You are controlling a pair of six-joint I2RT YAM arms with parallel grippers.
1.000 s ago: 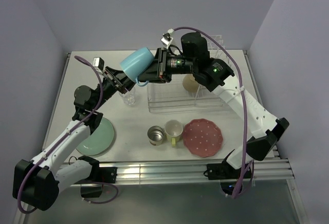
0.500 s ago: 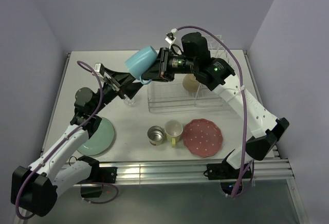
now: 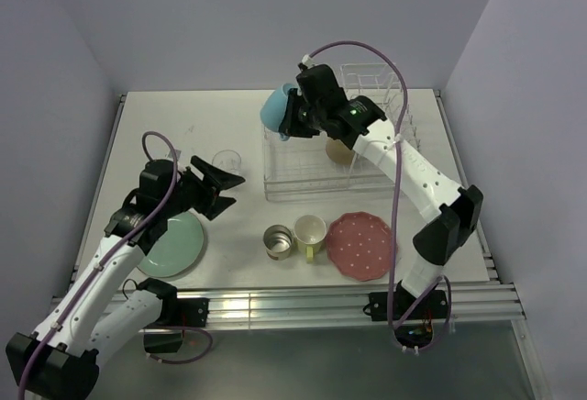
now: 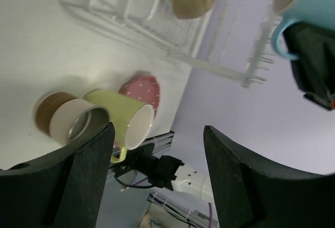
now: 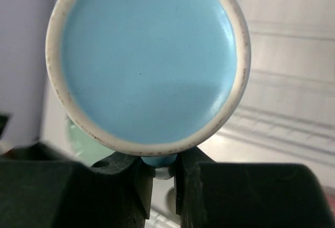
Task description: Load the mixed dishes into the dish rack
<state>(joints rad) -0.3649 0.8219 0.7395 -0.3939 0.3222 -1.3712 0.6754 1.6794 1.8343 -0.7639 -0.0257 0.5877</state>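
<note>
your right gripper (image 3: 290, 118) is clamped narrow on the handle of the light-blue mug (image 3: 274, 106), carrying it tipped on its side in the air. from the wrist camera the mug's flat base faces you, just above the fingers. the white wire dish rack (image 3: 303, 194) lies below and beyond that gripper, with the mug roughly over its far left corner.

your left gripper (image 3: 225, 193) stands wide and holds nothing. the clear glass (image 3: 226, 160) sits on the table just past its fingertips, and the mint-green plate (image 3: 179, 251) lies behind it, under the forearm.

by my reckoning you are early in the job. only the cream bowl (image 3: 339, 150) is in the rack, below your right wrist. the mug is on its way but not set down. on the table, well short of the rack, remain the small metallic-tan cup (image 3: 278, 241), the yellow-green mug (image 3: 309, 233) touching it, and the pink scalloped white-dotted plate (image 3: 362, 246) just beside that. with the glass and green plate, that leaves five dishes to load.

what you cannot see well: the mug's handle is almost wholly buried between the right fingers. the right arm covers part of the rack's upright slots. the left arm hides part of the green plate. the glass is faint, so i cannot tell which end is up.
</note>
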